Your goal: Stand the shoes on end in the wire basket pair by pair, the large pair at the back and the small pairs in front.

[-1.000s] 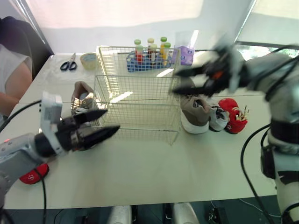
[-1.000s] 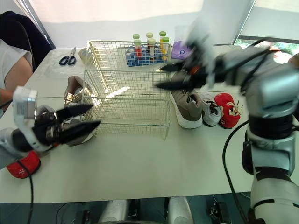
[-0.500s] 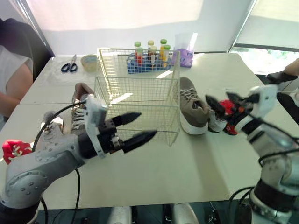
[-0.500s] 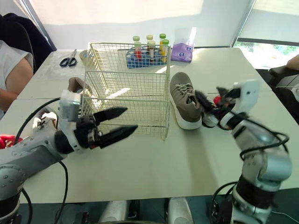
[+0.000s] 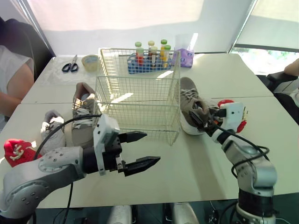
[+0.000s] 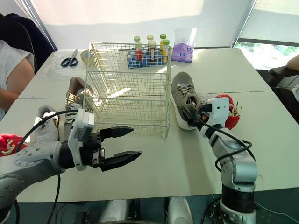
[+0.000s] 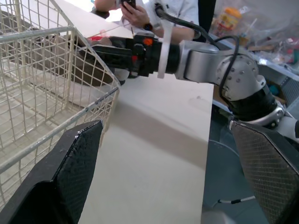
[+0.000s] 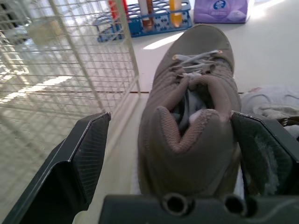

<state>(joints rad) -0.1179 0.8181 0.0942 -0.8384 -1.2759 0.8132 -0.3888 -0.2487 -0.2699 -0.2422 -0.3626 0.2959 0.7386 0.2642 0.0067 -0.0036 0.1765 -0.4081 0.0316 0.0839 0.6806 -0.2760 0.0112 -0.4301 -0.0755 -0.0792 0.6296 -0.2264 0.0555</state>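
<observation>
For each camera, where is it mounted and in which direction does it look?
Eye views: on the head, facing forward and down at the wire basket; both arms show.
Left wrist view: along the open left gripper, toward the right arm.
Right wrist view: along the open right gripper, at the brown shoe's heel.
Shared: both wrist views catch the wire basket.

Head stereo pair: set high, facing forward and down; both eyes share the counter and basket.
Left wrist camera: low, near the counter, facing past the basket corner toward the right arm.
Right wrist camera: close behind the tan shoe, with the basket alongside.
</observation>
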